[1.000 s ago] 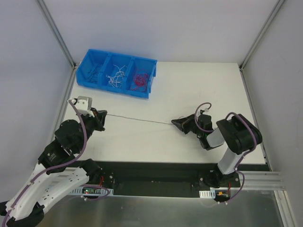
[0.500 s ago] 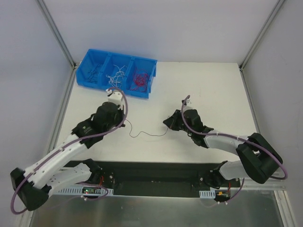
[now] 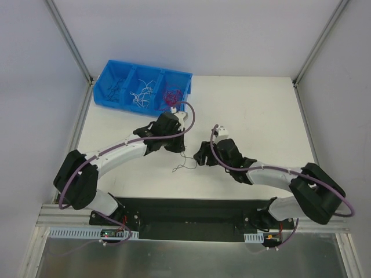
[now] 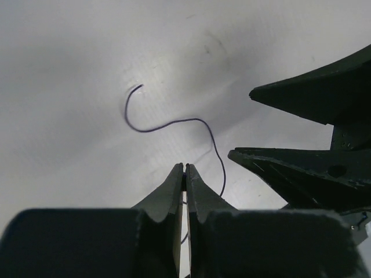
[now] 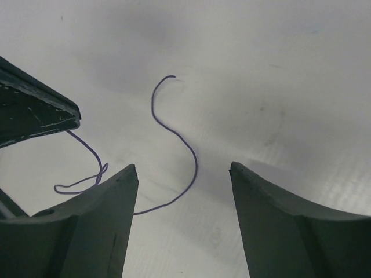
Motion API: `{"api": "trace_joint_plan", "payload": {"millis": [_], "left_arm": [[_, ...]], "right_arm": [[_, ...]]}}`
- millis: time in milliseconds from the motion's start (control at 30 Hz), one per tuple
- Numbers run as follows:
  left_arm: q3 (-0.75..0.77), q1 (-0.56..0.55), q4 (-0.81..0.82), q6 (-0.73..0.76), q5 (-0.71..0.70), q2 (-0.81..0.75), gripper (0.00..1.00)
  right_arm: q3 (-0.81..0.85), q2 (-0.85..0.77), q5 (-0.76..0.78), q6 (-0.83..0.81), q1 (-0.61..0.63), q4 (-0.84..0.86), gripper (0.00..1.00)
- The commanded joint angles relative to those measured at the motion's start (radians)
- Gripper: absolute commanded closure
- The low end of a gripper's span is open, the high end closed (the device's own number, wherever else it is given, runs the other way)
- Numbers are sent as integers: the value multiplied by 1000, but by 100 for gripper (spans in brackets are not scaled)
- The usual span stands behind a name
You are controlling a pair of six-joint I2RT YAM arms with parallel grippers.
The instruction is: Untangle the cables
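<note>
A thin dark purple cable [image 3: 184, 165] lies slack and curled on the white table between the two grippers. My left gripper [image 3: 178, 149] is shut on one end of it; in the left wrist view the cable [image 4: 174, 123] runs up from the pinched jaws [image 4: 185, 169] in an S-curve. My right gripper [image 3: 200, 156] stands open just to the right. The cable [image 5: 188, 150] lies loose on the table between its spread fingertips [image 5: 182, 169], touching neither. More cables, dark, white and red, sit in the blue bin [image 3: 107, 95].
The blue bin has three compartments and stands at the table's back left. The right gripper's fingers [image 4: 307, 98] show close by in the left wrist view. The left gripper's finger [image 5: 35, 116] shows at the right wrist view's left edge.
A second ago the cable was stretched taut between both shut grippers, far apart. Both arms have swung to the table's middle, the cable has gone slack, and the right gripper has opened and let go.
</note>
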Motion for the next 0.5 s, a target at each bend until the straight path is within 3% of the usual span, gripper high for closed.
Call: {"api": "trace_joint_plan", "payload": {"millis": [0, 167, 233, 300, 367, 467], "left_arm": [[78, 4, 49, -32, 203, 96, 99], [82, 2, 49, -24, 259, 151, 55], [81, -1, 49, -8, 276, 162, 42], [85, -5, 46, 11, 295, 177, 21], [84, -10, 46, 15, 305, 185, 15], [92, -25, 40, 22, 318, 197, 14]], "right_arm": [[-110, -185, 245, 15, -7, 37, 28], [-256, -354, 316, 41, -33, 137, 21], [-291, -386, 314, 46, -47, 156, 20], [-303, -393, 298, 53, -62, 174, 20], [-305, -385, 273, 63, -76, 183, 20], [-300, -368, 236, 73, -94, 188, 20]]}}
